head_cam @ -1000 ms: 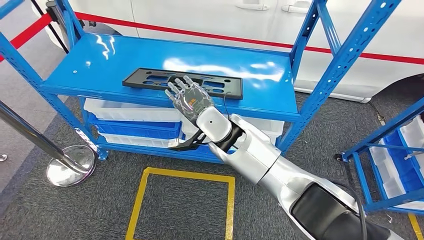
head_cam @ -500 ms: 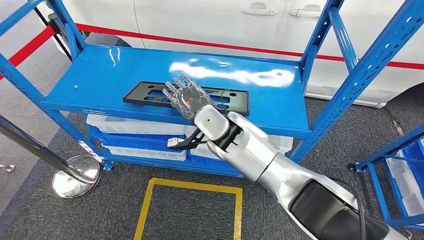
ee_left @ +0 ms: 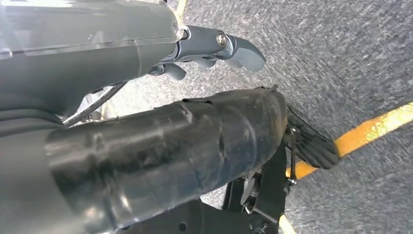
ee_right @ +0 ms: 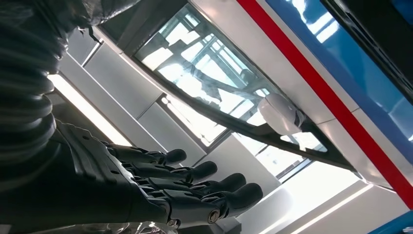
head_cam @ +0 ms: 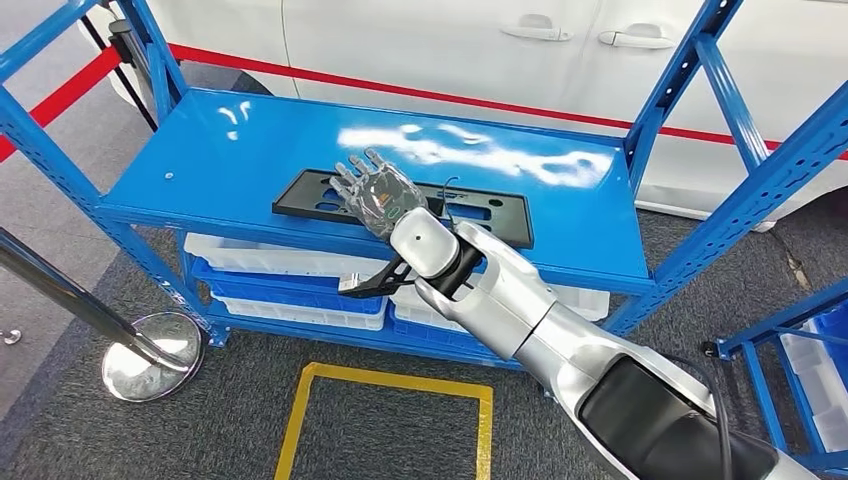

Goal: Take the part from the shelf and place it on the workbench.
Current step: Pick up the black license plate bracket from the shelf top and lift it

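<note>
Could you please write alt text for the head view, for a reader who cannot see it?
The robot's right hand, fingers apart, reaches over a flat black part on a blue shelf. White bins sit below; a white car stands behind.

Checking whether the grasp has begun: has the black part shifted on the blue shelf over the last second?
No. The black part lies by the blue shelf's front edge as before; the whole picture shifted, so the camera moved.
</note>
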`<state>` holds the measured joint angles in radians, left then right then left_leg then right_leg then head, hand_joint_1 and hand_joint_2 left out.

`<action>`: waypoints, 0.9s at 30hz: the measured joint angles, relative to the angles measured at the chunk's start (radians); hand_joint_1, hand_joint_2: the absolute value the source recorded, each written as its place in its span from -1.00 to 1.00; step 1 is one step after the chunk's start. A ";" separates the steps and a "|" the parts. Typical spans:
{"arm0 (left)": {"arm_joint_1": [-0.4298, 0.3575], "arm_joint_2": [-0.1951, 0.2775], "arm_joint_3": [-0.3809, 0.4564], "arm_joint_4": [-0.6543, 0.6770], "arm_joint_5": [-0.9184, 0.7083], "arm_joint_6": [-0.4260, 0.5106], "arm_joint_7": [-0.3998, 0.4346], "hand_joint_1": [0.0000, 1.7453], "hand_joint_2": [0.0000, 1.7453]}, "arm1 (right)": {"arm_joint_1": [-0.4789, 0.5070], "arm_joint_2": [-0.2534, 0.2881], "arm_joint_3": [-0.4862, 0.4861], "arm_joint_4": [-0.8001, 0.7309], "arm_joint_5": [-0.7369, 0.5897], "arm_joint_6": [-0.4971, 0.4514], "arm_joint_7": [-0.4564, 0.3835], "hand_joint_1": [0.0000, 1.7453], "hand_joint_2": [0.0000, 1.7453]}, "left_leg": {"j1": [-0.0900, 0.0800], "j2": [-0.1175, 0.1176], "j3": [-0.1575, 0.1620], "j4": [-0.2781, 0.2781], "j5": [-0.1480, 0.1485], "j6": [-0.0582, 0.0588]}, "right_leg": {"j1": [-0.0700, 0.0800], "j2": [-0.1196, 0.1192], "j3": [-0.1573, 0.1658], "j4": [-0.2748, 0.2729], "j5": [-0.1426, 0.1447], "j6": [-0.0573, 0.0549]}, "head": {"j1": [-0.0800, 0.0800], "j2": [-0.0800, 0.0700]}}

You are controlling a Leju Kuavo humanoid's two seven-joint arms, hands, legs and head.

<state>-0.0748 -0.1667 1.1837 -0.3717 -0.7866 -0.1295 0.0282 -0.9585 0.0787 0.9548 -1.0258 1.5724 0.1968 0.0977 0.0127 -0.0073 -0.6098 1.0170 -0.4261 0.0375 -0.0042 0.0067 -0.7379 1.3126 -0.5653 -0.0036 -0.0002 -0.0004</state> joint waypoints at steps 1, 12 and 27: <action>0.000 0.001 0.000 0.000 0.000 0.001 0.000 -1.00 -1.00 | -0.001 0.000 0.000 0.002 0.000 0.000 0.000 -1.00 1.00 | -0.003 -0.001 0.006 0.001 -0.004 0.000 | 0.002 0.000 0.012 -0.043 0.038 -0.006 | 0.000 0.000; -0.005 0.008 0.000 0.016 -0.005 0.006 0.002 -1.00 -1.00 | -0.016 0.003 -0.011 0.020 0.000 0.018 -0.009 -1.00 1.00 | -0.009 0.001 0.038 -0.024 -0.013 -0.008 | 0.012 0.003 0.136 -0.317 0.152 -0.016 | 0.000 0.000; -0.007 0.014 0.026 0.025 0.004 0.009 0.024 -1.00 -1.00 | -0.072 -0.018 -0.145 0.264 0.000 0.037 -0.013 -1.00 1.00 | -0.009 0.001 0.044 -0.031 -0.011 -0.013 | 0.015 0.004 0.137 -0.310 0.148 -0.020 | -0.001 0.000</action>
<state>-0.0822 -0.1526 1.2101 -0.3463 -0.7826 -0.1202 0.0519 -1.0304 0.0608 0.8100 -0.7619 1.5724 0.2334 0.0843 0.0038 -0.0068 -0.5654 0.9864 -0.4371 0.0243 0.0109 0.0106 -0.6010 1.0023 -0.4177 -0.0234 -0.0011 -0.0006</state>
